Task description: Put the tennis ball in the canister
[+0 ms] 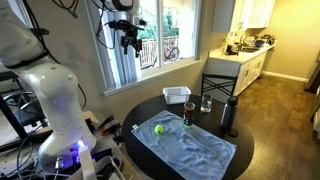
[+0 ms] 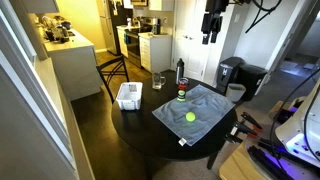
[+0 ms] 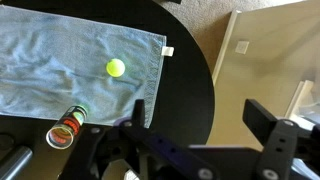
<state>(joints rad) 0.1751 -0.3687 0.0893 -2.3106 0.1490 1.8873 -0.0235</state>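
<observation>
My claw [image 1: 125, 37] hangs high over the round table [image 1: 232, 160], jaws spread wide and empty. One tennis ball [image 3: 116, 68] lies well below me on the cloth [image 3: 50, 60], off-centre from my jaws. One canister [image 3: 68, 128] stands upright near it, not touching.

imo the towel [image 3: 60, 60] is soft matt cloth, rumpled. The tennis ball [image 3: 116, 68] on it is fuzzy, felt-like. At the ball's 7 o'clock the canister [image 3: 68, 131] looks smooth, bit glossy, prob plastic. The table [image 3: 190, 90] is dark and smooth w/ low sheen. The basket [image 1: 177, 98] is white plastic, the glass [image 1: 206, 104] clear n shiny.
</observation>
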